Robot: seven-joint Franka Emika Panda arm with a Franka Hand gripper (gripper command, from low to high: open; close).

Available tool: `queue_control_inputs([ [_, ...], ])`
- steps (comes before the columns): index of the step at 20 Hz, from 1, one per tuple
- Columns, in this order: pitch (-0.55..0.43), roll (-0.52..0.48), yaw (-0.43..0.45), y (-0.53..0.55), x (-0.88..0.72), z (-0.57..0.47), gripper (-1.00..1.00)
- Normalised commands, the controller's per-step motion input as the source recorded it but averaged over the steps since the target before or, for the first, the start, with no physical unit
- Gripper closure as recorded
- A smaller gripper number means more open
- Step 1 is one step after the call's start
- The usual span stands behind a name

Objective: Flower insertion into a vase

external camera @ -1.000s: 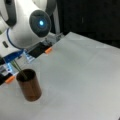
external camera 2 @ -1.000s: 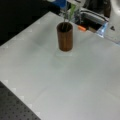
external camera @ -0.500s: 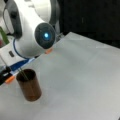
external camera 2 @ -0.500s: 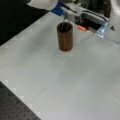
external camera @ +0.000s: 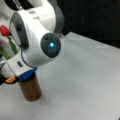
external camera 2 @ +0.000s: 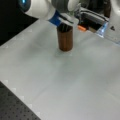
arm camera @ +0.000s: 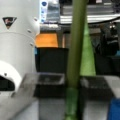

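Observation:
The vase (external camera: pixel 31 88), a dark-brown straight-sided cup, stands upright on the white table (external camera: pixel 82 75) in both front views. The arm's wrist with its blue ring (external camera 2: pixel 56 20) hangs right over the vase (external camera 2: pixel 65 38) and hides its mouth. In the wrist view my gripper (arm camera: pixel 72 82) is shut on the flower's green stem (arm camera: pixel 76 47), which runs upright between the fingers (arm camera: pixel 45 80). The flower's red bloom (external camera: pixel 4 30) and part of its stem show at a front view's left, behind the arm. The stem's lower end is hidden.
Grey metal equipment with a small orange part (external camera 2: pixel 82 28) stands just behind the vase. The black perforated base (external camera 2: pixel 15 107) borders the table at a front view's bottom left. White table surface (external camera 2: pixel 75 82) stretches in front of the vase.
The arm has come down and forward with the flower, from above the vase to right over its mouth. The vase has not moved.

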Motion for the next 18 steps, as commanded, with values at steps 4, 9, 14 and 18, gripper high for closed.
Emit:
queue_control_inputs([
  [4,-0.171,0.101,-0.155,-0.01,0.22,-0.2,-1.0],
  [9,-0.117,0.085,-0.148,-0.01,0.19,-0.14,-1.0],
  [14,-0.023,0.043,-0.087,0.04,0.16,0.03,-1.0],
  [18,-0.026,0.018,-0.064,0.11,0.19,0.15,-1.0],
])
